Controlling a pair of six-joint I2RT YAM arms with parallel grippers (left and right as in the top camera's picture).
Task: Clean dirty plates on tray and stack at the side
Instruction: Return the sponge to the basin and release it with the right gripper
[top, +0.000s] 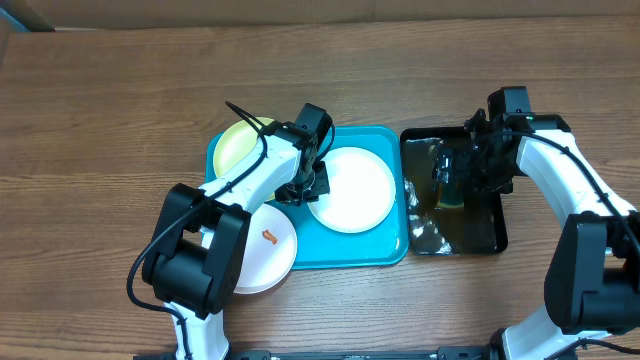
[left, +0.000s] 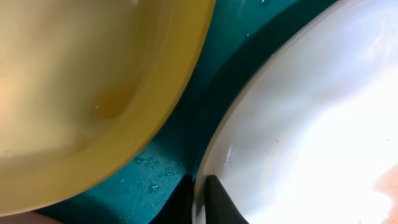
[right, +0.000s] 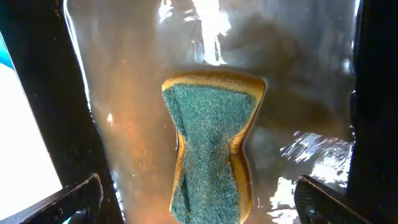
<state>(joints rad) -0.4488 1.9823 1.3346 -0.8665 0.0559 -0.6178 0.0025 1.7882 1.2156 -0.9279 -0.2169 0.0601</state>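
Note:
The turquoise tray (top: 392, 254) holds a large white plate (top: 352, 190) and a pale yellow-green plate (top: 238, 145) at its back left. A second white plate (top: 266, 250) with an orange smear lies partly over the tray's front left edge. My left gripper (top: 306, 186) is shut on the left rim of the large white plate (left: 311, 124), one finger each side of the rim (left: 200, 196); the yellow-green plate (left: 81, 93) is just beside it. My right gripper (right: 199, 199) is open over a yellow sponge with a green scrub face (right: 211, 155) that lies in water in the black tray.
The black tray (top: 490, 240) stands right of the turquoise tray and holds brownish water. The sponge (top: 450, 195) shows in it under my right gripper (top: 470, 165). Bare wooden table lies to the left, behind and in front of both trays.

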